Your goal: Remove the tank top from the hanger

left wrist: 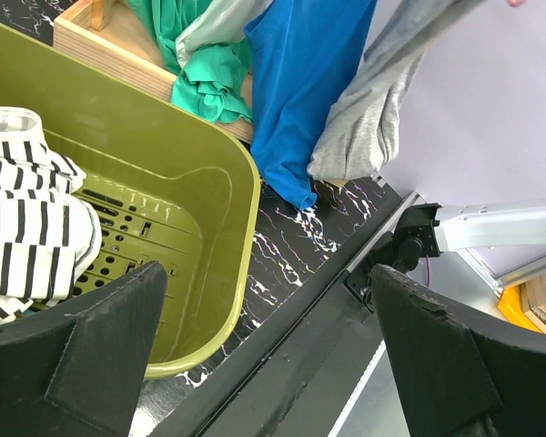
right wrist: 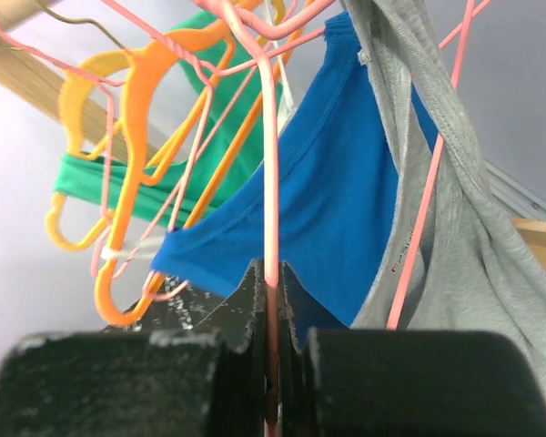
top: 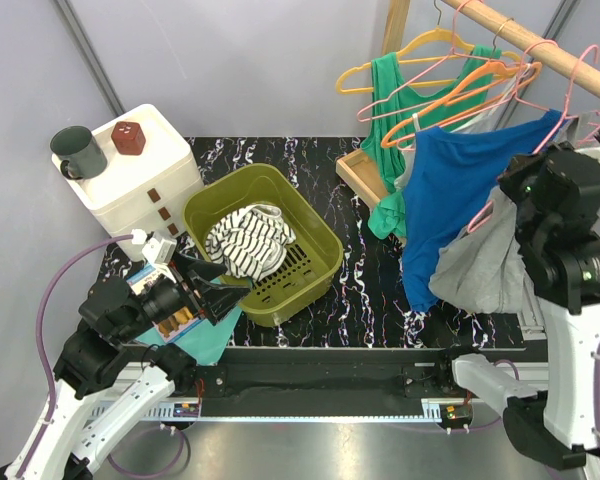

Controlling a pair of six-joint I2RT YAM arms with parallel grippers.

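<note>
A blue tank top (top: 460, 190) and a grey tank top (top: 485, 265) hang on pink wire hangers (top: 570, 90) from a wooden rod (top: 540, 40) at the right. My right gripper (top: 525, 182) is raised beside them. In the right wrist view it (right wrist: 271, 284) is shut on a thin pink hanger wire (right wrist: 271, 182), with the blue top (right wrist: 337, 209) behind and the grey top (right wrist: 455, 237) to the right. I cannot tell which top that wire carries. My left gripper (top: 215, 290) is open and empty, raised by the olive basket's near corner (left wrist: 209, 350).
The olive basket (top: 315, 235) holds a striped garment (top: 248, 240). A green tank top (top: 400, 90) on a yellow hanger and an orange hanger (top: 460, 90) share the rod. A wooden box (top: 360, 175) sits below. A white drawer unit (top: 145, 175) with a mug (top: 78, 152) stands at the left.
</note>
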